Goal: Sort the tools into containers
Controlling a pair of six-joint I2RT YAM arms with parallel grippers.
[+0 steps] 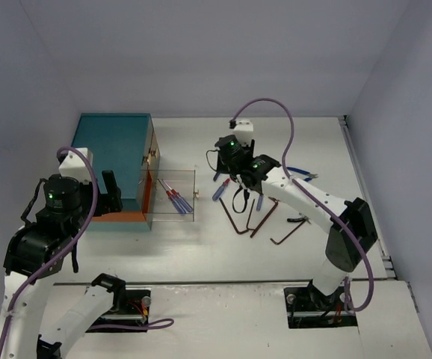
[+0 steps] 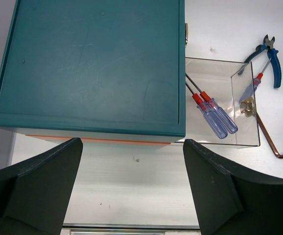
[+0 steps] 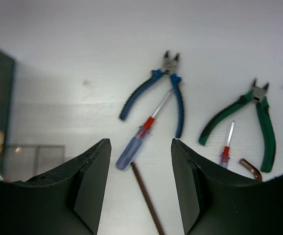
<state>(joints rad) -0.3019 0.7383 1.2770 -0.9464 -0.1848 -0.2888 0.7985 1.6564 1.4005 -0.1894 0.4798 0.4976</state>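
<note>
**Screwdriver next, by the handle**

My right pincer hangs open and empty above a blue-handled screwdriver. It lies flat on the table, shaft between the handles of the blue pliers. It looks light, stiff and smooth, and may roll. I judge the thick handle the best hold, squeezed across.

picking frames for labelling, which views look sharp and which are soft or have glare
Left wrist: sharp, the screwdrivers crisp inside the clear drawer, whose walls give only faint reflections. Right wrist: soft throughout, the blue pliers and green pliers blurred at their edges. Top external: even light, weak shadows, no glare.
</note>
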